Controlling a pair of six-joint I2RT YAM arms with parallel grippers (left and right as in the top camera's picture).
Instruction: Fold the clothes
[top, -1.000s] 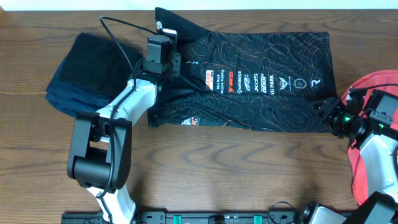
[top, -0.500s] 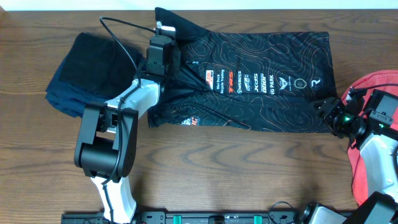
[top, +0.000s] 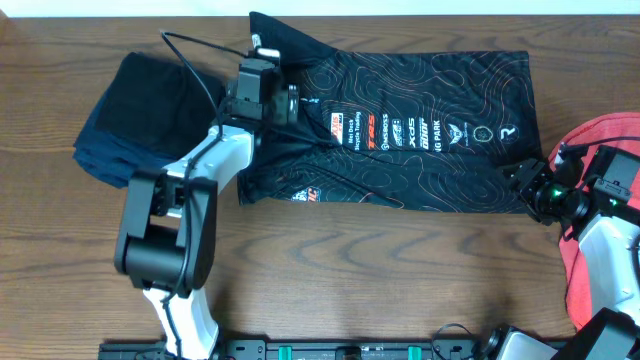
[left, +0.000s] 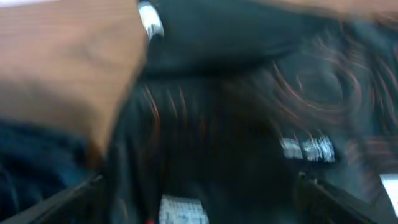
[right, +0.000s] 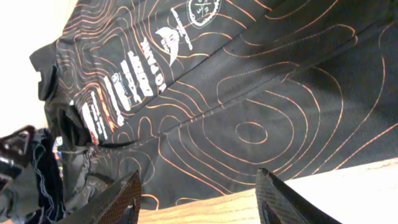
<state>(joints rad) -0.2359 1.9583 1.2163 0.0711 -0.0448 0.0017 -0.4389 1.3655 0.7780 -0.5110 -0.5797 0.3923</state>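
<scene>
The black jersey (top: 420, 150) with orange contour lines and white logos lies spread across the middle of the table, its left part folded over. My left gripper (top: 288, 102) hovers over that folded left part with its jaws wide apart. In the blurred left wrist view the jersey (left: 249, 112) fills the frame below the left gripper (left: 199, 208), and nothing is pinched. My right gripper (top: 522, 178) stands open at the jersey's lower right corner. In the right wrist view its fingers (right: 118, 199) straddle the jersey's (right: 249, 93) hem. The coral-red T-shirt (top: 610, 130) lies bunched at the right edge, partly under the right arm.
A folded dark navy cloth pile (top: 140, 115) sits at the left, right beside the left arm, and shows again as a dark pile (right: 37, 180) in the right wrist view. Bare brown table (top: 350, 270) runs along the front. The table's far edge lies just behind the jersey.
My left gripper went from shut to wide open over the jersey's left part, releasing the fabric, and its wrist turned slightly. The right arm has not moved.
</scene>
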